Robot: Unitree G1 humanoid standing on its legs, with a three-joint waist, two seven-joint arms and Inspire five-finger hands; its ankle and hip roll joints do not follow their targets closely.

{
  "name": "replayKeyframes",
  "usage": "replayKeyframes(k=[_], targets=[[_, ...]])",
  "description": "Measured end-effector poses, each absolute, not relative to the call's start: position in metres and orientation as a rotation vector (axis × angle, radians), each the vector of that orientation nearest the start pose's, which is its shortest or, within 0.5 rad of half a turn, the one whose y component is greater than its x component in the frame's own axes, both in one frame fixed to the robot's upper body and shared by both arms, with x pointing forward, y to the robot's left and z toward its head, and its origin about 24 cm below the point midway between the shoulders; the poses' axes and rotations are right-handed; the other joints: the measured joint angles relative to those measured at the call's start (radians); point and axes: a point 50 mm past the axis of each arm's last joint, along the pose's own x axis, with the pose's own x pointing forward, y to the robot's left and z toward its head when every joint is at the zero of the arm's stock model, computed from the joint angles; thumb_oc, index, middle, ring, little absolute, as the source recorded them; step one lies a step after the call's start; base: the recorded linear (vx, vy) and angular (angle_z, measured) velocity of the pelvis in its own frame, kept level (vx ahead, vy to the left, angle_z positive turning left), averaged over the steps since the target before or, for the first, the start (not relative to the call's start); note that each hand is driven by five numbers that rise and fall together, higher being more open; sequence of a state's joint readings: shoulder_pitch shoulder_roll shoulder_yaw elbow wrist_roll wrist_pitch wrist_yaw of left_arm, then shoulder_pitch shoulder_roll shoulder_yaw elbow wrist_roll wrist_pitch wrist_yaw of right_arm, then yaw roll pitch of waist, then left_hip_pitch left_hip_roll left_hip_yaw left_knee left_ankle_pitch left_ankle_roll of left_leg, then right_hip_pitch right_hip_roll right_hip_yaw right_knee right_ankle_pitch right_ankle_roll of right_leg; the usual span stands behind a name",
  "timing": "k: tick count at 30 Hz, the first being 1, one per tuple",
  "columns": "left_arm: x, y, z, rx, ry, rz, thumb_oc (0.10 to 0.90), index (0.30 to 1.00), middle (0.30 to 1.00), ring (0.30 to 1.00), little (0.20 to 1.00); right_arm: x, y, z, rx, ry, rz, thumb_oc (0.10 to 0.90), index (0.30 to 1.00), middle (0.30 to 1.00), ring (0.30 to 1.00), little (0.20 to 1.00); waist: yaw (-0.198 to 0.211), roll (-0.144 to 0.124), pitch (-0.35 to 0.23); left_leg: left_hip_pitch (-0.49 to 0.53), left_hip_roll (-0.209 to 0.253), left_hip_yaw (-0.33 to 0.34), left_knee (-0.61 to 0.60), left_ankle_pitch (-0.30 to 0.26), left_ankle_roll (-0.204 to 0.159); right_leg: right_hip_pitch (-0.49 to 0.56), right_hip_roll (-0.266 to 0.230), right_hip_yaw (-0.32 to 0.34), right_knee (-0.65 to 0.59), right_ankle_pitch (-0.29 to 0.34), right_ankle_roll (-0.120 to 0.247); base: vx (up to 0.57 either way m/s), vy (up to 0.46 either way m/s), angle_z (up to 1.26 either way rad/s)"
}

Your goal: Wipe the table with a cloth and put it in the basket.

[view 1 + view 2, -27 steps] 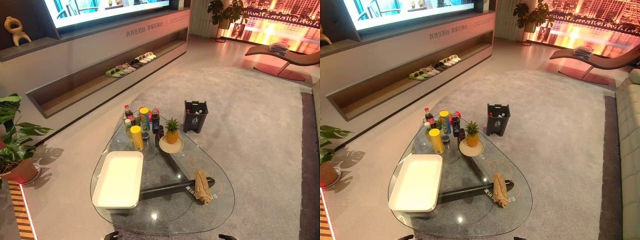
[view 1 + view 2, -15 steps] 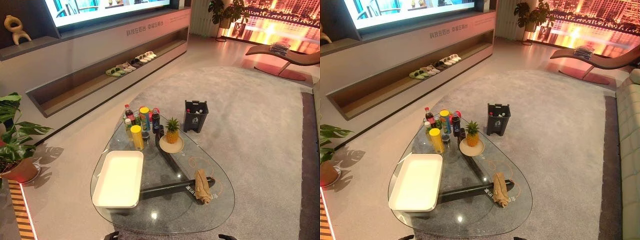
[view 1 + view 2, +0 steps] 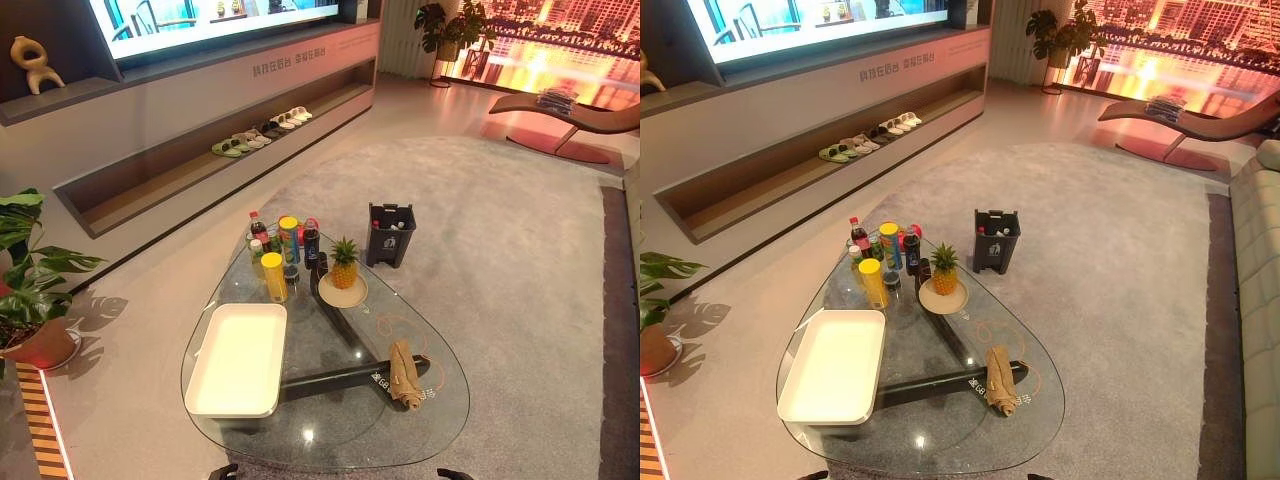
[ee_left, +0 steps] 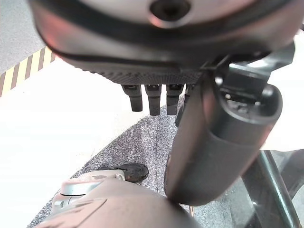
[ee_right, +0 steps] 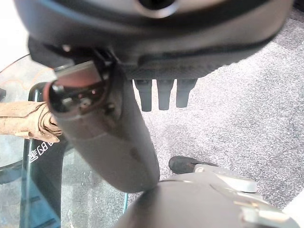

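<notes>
So, nothing started yet: cloth lies rolled up on the glass table, near its right edge toward the near end, untouched. Left hand and right hand both hang low off the table's near edge, fingers straight and apart, holding nothing (the right wrist view has the cloth off to one side, well clear of the fingers). Step in hand looks like the approach. Next move, I'd say: right hand up and over the right edge, close on the roll, then sweep the open glass. The basket (really a shallow white tray) sits at the near-left part of the table, empty. Far end is crowded: bottles and cans bunched together, pineapple on a plate just beside them, so keep the wipe short of that. A dark bin stands on the carpet past the far edge; something's in it, can't tell what.
</notes>
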State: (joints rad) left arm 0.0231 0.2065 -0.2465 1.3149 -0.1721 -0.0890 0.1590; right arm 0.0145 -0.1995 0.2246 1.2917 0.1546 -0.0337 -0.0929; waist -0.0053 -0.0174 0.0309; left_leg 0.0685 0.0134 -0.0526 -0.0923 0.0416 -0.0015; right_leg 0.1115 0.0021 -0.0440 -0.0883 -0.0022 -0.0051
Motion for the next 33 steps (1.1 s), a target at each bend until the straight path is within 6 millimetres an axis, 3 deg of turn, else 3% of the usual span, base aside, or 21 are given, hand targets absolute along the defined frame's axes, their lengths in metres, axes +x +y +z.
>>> replayKeyframes(k=[19,25,33], targets=[[0.063,0.223,-0.169,0.298,1.252,0.158,0.8,0.9,0.9,0.9,0.9,0.078,-0.219,-0.166,-0.297,1.175,-0.093,0.8,0.9,0.9,0.9,0.9,0.001,0.022,0.0,-0.024,-0.001,0.0,0.006,0.004,-0.005,-0.024,0.0,0.0,0.003,0.001,0.001,0.01,0.002,0.0],[0.073,0.22,-0.167,0.302,1.208,0.15,0.8,0.9,0.9,0.9,0.9,0.11,-0.217,-0.153,-0.321,0.975,-0.095,0.8,0.9,0.9,0.9,0.9,0.0,0.037,0.056,-0.067,-0.002,-0.003,0.007,0.014,-0.008,-0.066,-0.001,-0.003,0.003,0.008,0.004,-0.02,0.003,0.01],[0.099,0.217,-0.16,0.293,1.108,0.178,0.8,0.9,0.9,0.9,0.9,0.194,-0.2,-0.101,-0.293,0.564,-0.2,0.8,0.9,0.9,0.9,0.9,-0.004,0.042,0.168,-0.143,-0.006,-0.006,0.008,0.039,-0.014,-0.14,-0.004,-0.003,0.004,0.033,0.011,-0.06,0.018,0.01]])
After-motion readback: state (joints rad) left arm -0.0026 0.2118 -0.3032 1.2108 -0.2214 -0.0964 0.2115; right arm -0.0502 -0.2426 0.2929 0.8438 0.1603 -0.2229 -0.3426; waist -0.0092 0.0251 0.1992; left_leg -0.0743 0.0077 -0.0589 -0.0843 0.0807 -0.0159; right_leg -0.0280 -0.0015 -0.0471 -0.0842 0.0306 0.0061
